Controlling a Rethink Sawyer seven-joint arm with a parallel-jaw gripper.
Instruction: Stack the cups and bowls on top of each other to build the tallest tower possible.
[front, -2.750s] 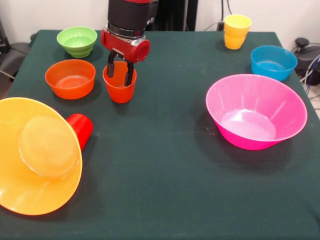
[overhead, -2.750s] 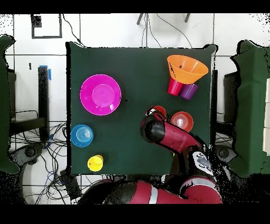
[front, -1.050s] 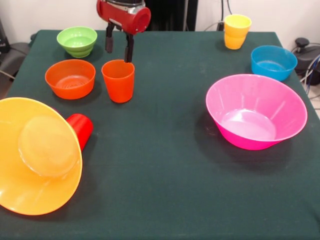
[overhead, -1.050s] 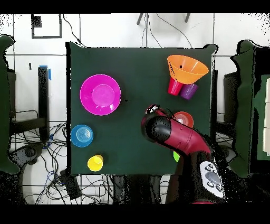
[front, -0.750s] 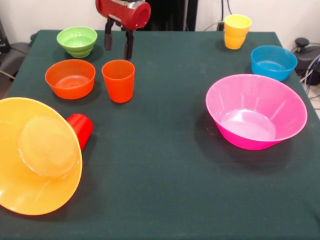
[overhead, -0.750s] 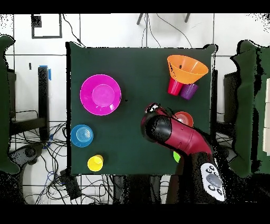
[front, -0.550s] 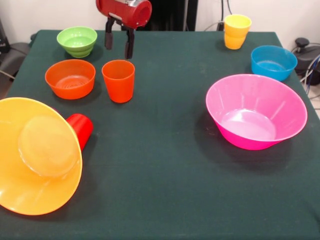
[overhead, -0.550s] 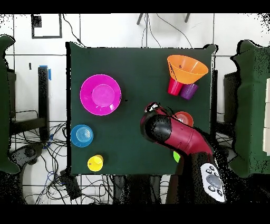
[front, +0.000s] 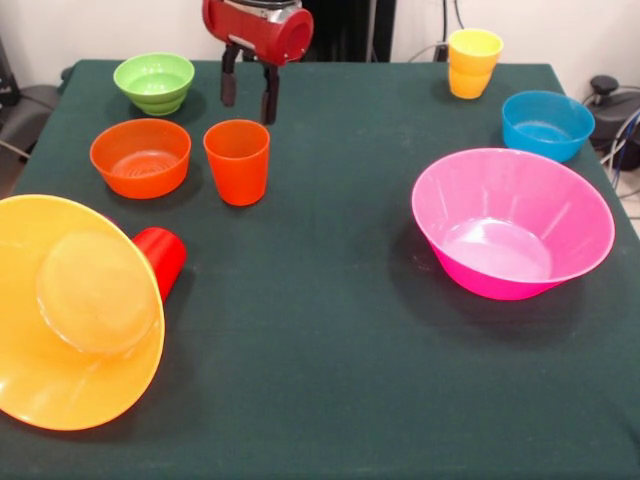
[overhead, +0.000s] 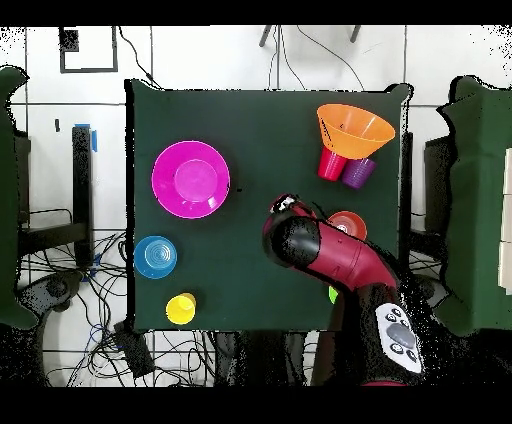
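Bowls first: pink bowl (front: 513, 222) sits right, yellow-orange bowl (front: 72, 312) lies tipped near left, both probably light, slick and thin-walled, so take them by the rim. Orange cup (front: 238, 160) stands free beside the small orange bowl (front: 140, 156). Gripper (front: 249, 88) hangs above it, fingers apart, empty. Only the overhead view shows a purple cup (overhead: 357, 172).

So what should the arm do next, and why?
Probably shift right and lower, one finger inside the orange cup's right rim. The end effector hangs open and empty just above and behind it, and every cup and bowl sits unstacked, so nothing is built yet.
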